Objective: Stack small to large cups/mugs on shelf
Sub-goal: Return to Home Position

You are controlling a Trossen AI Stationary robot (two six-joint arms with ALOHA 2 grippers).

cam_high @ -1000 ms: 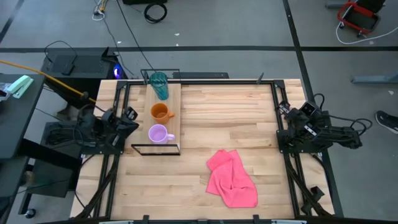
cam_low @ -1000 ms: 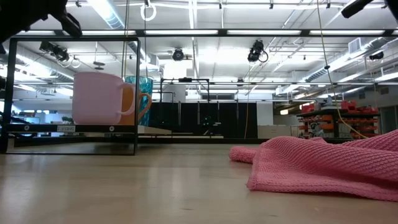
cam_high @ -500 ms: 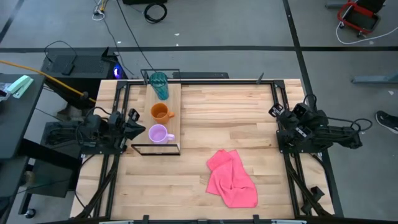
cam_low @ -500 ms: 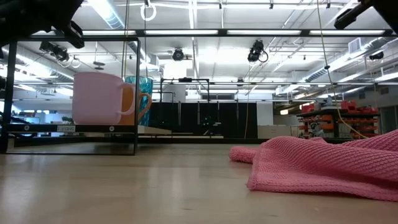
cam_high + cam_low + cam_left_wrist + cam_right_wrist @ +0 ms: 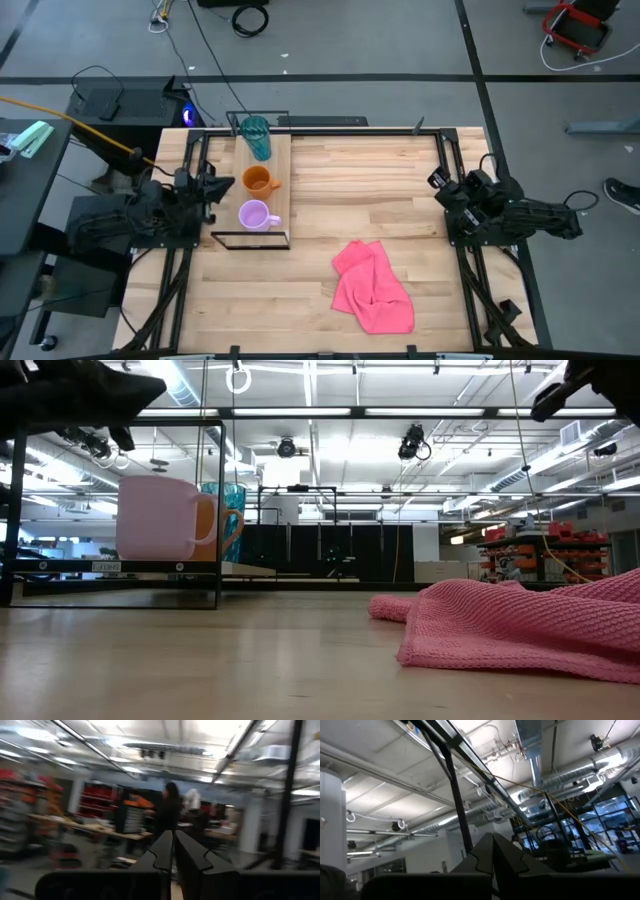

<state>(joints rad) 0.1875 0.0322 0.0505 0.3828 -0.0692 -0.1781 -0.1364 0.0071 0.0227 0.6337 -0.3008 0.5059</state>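
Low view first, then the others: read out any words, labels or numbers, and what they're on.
No text can be read in any view.
White tag by the shelf edge, under the lilac mug: too small to read.
Orange mug, teal tumbler: no print visible.

The left arm's dark two-finger gripper (image 5: pixel 222 183) shifts toward 12 o'clock, from nearer the small lilac-purple mug (image 5: pixel 254 214) to beside the mid-sized orange mug (image 5: pixel 258 180). Its arm spreads wider across the low view. The right arm's dark two-finger gripper (image 5: pixel 437 180) swings toward 9 o'clock and dips lower in the low view.
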